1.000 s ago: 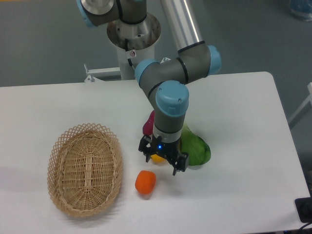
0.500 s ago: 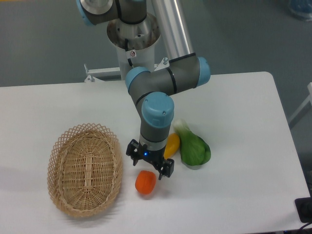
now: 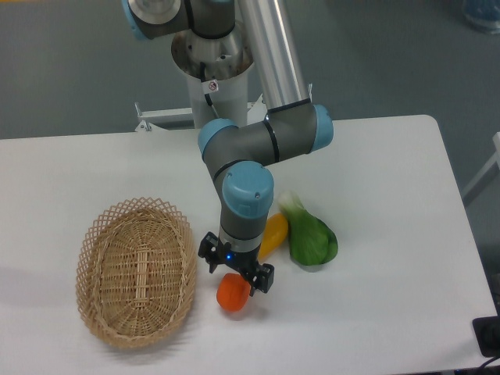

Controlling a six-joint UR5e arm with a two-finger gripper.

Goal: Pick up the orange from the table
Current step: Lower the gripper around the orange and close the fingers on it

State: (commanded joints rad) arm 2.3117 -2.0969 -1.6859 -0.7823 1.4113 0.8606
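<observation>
Basket (image 3: 137,269) woven wicker; orange (image 3: 233,293) smooth, glossy; table (image 3: 391,195) matt.

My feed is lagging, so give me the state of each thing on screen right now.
Tool: open, fingers either side of the orange's top, not closed.
Orange: on the table, not lifted.
Yellow fruit: lying beside the green vegetable.
Green vegetable: lying on the table.
Basket: upright, empty.

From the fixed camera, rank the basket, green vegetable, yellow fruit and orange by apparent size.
1. Wicker basket, by far the largest.
2. Green vegetable.
3. Yellow fruit and orange: unsure, since the arm and pincer partly cover both.
</observation>
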